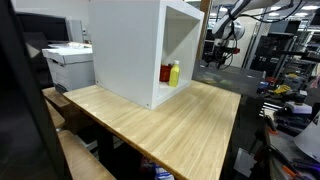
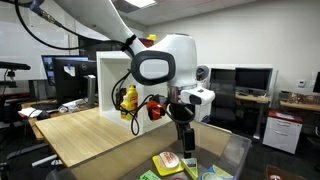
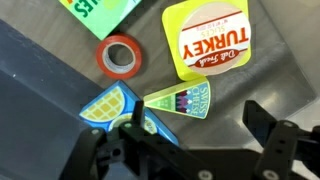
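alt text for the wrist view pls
The hand hangs open over a grey surface that holds a yellow-rimmed turkey pack, a red tape roll, a blue wedge packet and a green wedge packet.

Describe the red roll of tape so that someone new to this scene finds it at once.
In the wrist view, look at the grey surface that bears several flat packs. The roll of tape sits just below the green pack at the top edge, beside the yellow turkey pack. It is the only round ring with a hole, orange-red.
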Controlling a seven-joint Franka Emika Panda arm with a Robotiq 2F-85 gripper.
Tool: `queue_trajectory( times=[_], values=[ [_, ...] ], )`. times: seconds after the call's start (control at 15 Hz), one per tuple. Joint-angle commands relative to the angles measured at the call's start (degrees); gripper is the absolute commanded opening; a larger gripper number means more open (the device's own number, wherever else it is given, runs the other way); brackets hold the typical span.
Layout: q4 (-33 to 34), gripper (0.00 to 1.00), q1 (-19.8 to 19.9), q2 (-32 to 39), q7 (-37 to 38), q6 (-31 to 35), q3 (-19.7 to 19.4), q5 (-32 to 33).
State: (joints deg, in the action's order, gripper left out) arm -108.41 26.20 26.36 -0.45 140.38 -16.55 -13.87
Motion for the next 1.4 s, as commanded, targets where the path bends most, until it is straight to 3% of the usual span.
queue_trajectory(
  times=[0.0,1.33],
  values=[
    [0.22,1.00,0.25,0.04,0.09,-0.15,0.24,0.21],
    [0.89,1.00,0.87,1.20,-2.99,0.72,0.52,1.13]
  ],
)
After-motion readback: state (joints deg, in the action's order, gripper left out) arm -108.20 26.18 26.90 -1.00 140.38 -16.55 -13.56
